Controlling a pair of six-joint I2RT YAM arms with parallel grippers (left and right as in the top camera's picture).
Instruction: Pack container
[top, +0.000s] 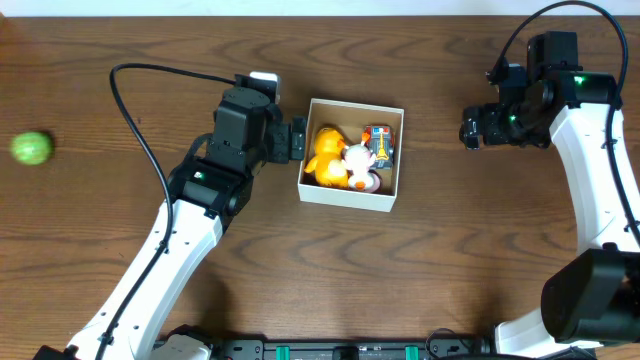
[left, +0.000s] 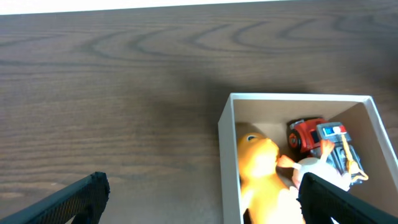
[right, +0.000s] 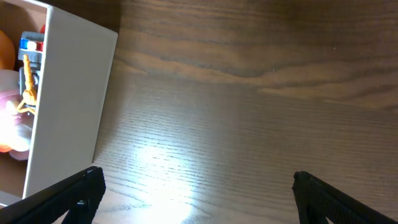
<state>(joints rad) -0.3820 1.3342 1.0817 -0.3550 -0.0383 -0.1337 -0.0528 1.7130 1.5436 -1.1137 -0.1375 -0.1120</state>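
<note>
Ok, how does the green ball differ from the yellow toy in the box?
The green ball lies alone on the table, far left in the overhead view; the yellow toy sits inside the box beside other toys. The ball is round and green, the toy lumpy and yellow-orange. Neither is gripped.

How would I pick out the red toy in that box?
Find the white-walled container mid-table. The red toy lies in its far corner, on the side of the right arm. Beside it lie a yellow toy and a white toy; only it is red with blue.
</note>
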